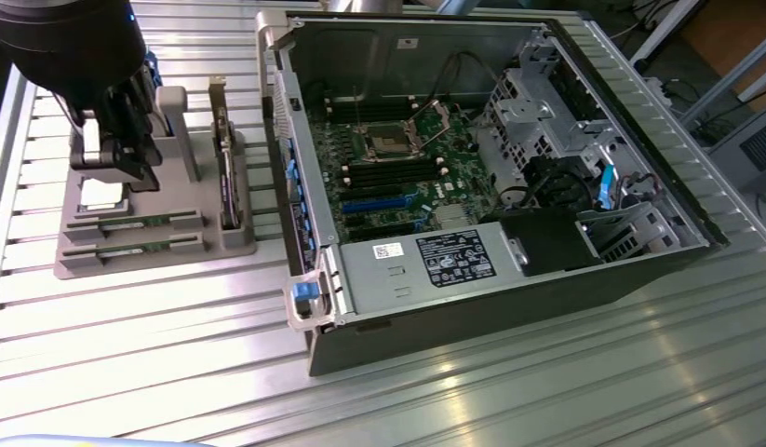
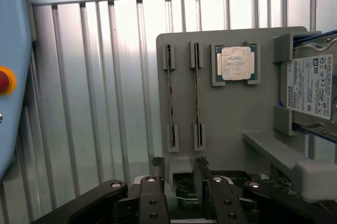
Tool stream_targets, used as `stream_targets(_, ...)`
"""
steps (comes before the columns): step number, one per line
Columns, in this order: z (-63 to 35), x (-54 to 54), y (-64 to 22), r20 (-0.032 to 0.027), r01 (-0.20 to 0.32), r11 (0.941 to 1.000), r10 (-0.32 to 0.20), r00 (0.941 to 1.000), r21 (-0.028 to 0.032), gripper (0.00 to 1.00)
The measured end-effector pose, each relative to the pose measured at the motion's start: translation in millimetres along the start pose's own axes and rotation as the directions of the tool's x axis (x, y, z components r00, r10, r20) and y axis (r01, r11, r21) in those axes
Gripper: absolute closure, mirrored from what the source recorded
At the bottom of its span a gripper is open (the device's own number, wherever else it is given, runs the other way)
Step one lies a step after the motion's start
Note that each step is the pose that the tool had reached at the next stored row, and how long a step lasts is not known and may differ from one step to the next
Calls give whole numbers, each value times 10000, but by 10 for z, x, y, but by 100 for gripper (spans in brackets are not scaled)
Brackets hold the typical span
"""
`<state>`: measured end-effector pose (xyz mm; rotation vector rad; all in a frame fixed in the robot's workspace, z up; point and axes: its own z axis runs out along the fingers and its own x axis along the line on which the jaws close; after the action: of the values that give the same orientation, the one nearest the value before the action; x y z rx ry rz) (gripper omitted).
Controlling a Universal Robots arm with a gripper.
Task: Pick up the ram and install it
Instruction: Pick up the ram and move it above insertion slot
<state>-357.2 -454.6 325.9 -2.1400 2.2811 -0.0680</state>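
Gripper point(image 2: 179, 167) jaws were apart at holder point(image 2: 231, 113) edge; 2 ram sticks point(image 2: 170, 97) seated in slots, CPU point(image 2: 236, 63) + HDD point(image 2: 313, 87) beside.

A ribbed metal table point(image 1: 171, 354) point(image 2: 105, 76) of long parallel slats carries two things. An open computer case point(image 1: 482, 326) lies on its side, its inside facing up. A grey holder point(image 1: 147, 256) point(image 2: 231, 113) lies flat just beside the case, on the exterior view's left. At the exterior view's bottom-left edge is a pale blue box point(image 2: 10, 76); whether it rests on the table cannot be told.
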Motion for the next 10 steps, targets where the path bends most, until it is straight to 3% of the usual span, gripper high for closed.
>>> stream_targets(10,33,-1,1,-1,0,10000,0,10000,0,64)
